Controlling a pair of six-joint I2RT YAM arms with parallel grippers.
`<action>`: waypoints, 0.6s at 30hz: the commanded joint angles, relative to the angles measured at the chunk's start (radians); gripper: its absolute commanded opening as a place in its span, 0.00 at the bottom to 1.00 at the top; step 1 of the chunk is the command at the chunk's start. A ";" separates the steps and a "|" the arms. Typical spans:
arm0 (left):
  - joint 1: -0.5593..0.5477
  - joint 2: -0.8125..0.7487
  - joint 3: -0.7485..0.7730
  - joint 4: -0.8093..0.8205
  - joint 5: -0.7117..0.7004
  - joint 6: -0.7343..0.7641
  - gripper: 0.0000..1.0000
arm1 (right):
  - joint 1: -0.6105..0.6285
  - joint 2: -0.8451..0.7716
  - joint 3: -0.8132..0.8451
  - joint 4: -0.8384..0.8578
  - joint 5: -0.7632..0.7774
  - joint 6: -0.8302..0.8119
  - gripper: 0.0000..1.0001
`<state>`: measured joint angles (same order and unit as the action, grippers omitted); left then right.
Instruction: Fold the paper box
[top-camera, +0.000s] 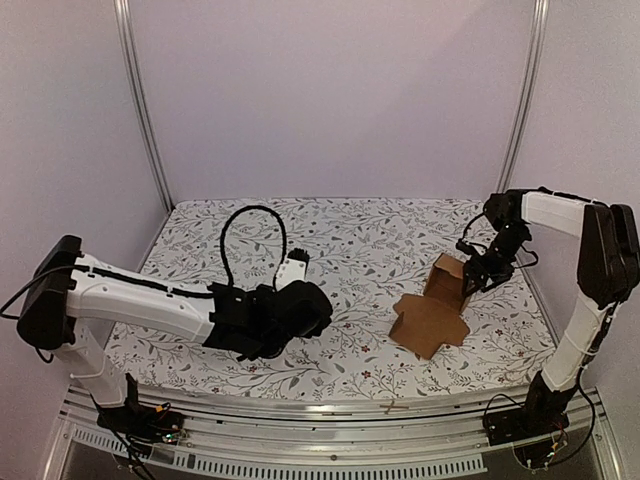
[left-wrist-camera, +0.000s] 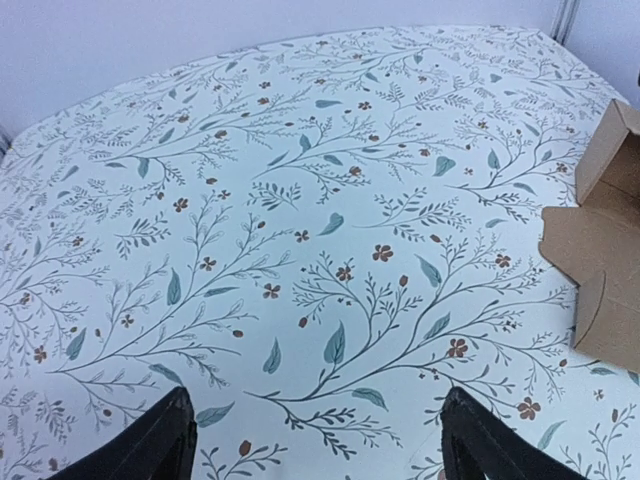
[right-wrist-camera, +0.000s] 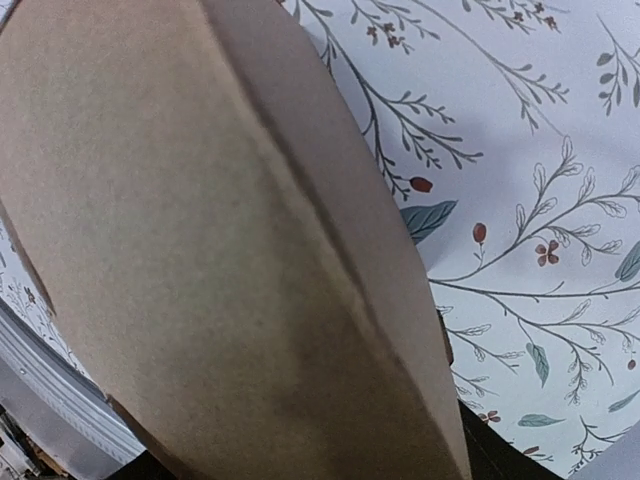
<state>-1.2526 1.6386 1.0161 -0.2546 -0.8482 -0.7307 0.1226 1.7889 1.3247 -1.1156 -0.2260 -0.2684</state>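
Observation:
The paper box is a brown cardboard die-cut sheet at the right of the table. Its near part lies flat (top-camera: 428, 322) and its far part is folded up into open walls (top-camera: 443, 277). My right gripper (top-camera: 471, 284) is at the raised wall on the box's right side and is open. In the right wrist view the cardboard (right-wrist-camera: 220, 260) fills most of the frame and hides the jaws; only a bit of each dark finger (right-wrist-camera: 500, 455) shows beside it. My left gripper (top-camera: 318, 306) is open and empty over the table, left of the box. The box's edge shows at the right of the left wrist view (left-wrist-camera: 600, 250).
The floral tablecloth (top-camera: 340, 250) covers the table. White walls and metal posts (top-camera: 140, 110) enclose the back and sides. The aluminium rail (top-camera: 330, 415) runs along the near edge.

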 joint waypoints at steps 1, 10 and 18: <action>-0.031 0.073 0.087 -0.138 -0.104 -0.026 0.84 | -0.066 -0.007 0.009 -0.035 -0.101 -0.030 0.72; -0.080 0.220 0.192 0.033 0.106 0.029 0.86 | -0.097 -0.131 0.060 -0.234 -0.272 -0.210 0.99; -0.011 0.310 0.187 0.324 0.429 -0.041 0.83 | -0.097 -0.515 -0.037 0.030 -0.125 -0.182 0.99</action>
<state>-1.3075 1.9022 1.1950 -0.1154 -0.6178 -0.7341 0.0250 1.4704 1.3483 -1.2659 -0.4370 -0.4583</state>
